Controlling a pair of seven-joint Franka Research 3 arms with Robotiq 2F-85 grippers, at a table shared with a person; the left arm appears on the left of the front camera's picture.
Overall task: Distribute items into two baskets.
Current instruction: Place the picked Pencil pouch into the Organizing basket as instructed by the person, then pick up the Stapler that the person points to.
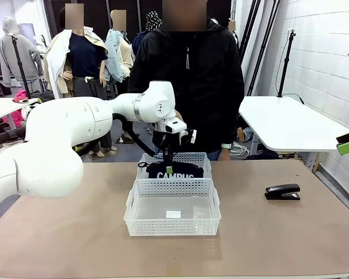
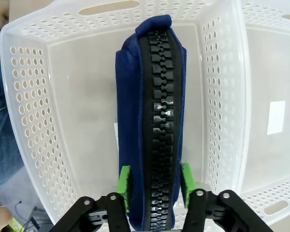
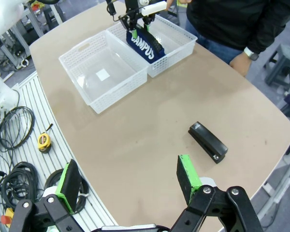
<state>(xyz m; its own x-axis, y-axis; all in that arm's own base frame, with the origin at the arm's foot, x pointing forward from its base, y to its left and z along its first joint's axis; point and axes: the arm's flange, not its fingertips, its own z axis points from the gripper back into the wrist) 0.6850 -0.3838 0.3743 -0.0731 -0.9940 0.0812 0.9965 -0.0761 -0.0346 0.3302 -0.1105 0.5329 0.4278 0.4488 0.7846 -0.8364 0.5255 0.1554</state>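
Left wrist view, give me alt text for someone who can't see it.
A navy zippered pouch stands on edge inside a white perforated basket, its near end between the left gripper's green pads. A second basket sits alongside.

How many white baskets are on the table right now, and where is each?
2. The near basket sits mid-table on the robot's side. The far basket stands right behind it, toward the person, holding the navy CAMPUS pouch. None seems hidden.

Robotics lab with a studio feel: a white robot arm (image 1: 75, 128) reaches over a brown worktable (image 1: 267, 232). Behind it are a painted white block wall (image 1: 320, 46) and black tripod stands (image 1: 285, 61). Coiled cables (image 3: 14, 180) and a yellow tape measure (image 3: 44, 141) lie below the table's edge.
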